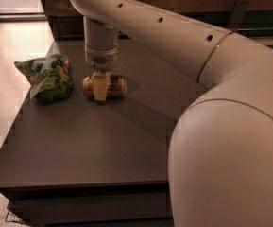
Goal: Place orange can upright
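The orange can lies on its side on the dark table, towards the back left. It is orange-gold with dark markings. My gripper comes straight down from the arm's wrist and straddles the can's middle. One pale finger crosses the can's near side and reaches the tabletop; the other finger is hidden behind the can. The gripper looks shut on the can, which rests on the table.
A green crumpled snack bag lies just left of the can near the table's left edge. My large pale arm fills the right of the view. A dark cabinet stands behind the table.
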{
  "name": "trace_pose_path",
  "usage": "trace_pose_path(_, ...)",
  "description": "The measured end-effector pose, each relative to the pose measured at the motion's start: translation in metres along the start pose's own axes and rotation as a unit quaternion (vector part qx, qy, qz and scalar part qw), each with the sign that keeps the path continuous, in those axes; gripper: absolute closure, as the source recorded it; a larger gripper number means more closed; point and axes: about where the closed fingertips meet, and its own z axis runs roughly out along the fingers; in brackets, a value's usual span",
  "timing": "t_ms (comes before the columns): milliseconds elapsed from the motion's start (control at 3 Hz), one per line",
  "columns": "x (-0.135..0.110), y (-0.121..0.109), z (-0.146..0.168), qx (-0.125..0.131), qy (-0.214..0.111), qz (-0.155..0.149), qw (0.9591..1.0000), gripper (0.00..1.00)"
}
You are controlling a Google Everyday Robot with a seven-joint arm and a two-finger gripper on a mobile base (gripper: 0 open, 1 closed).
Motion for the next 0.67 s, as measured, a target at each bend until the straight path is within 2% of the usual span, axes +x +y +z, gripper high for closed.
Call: trace_pose_path(667, -0.0001, 0.0, -0.0007, 0.0, 0.0, 0.0, 1.0, 1.0)
